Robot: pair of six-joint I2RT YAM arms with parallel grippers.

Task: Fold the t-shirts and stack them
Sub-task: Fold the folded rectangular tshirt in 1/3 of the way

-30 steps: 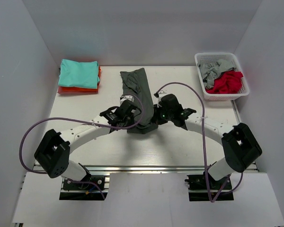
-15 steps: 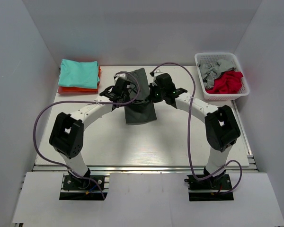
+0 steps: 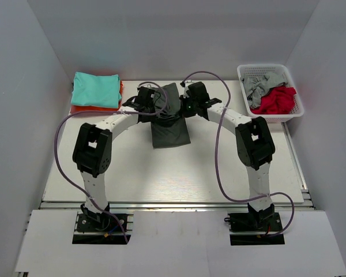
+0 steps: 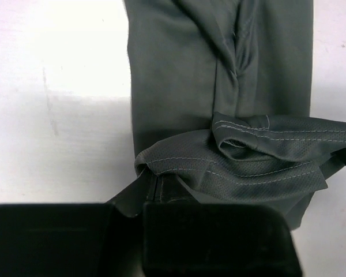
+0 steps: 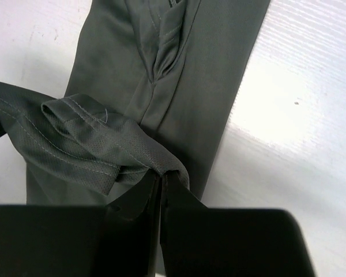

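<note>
The left gripper (image 4: 153, 193) is pinched tight on the stitched hem of the charcoal t-shirt (image 3: 170, 131), and the cloth bunches up just ahead of its fingers. The right gripper (image 5: 161, 183) is clamped just as tightly on the same hem further along. With 1 grip on each side, the edge hangs between the 2 as a slack band. I take that as the reason for the paired hold: a hem carried by both ends should come down square instead of crumpling.

Below the raised hem, both wrist views show the rest of the shirt lying flat as a long narrow strip, its sides already turned in. From above, both arms reach out over the middle of the table (image 3: 161, 173) with the grippers close together over the strip's far half. It looks like the lengthwise fold in hand, one end going over the other.

Far left sits the finished pile, a teal t-shirt (image 3: 95, 89) on an orange t-shirt (image 3: 81, 109). I guess the charcoal one is bound for it. Far right, the white basket (image 3: 264, 68) holds a light grey t-shirt (image 3: 257, 86) and a red t-shirt (image 3: 275, 101), loose and unfolded
</note>
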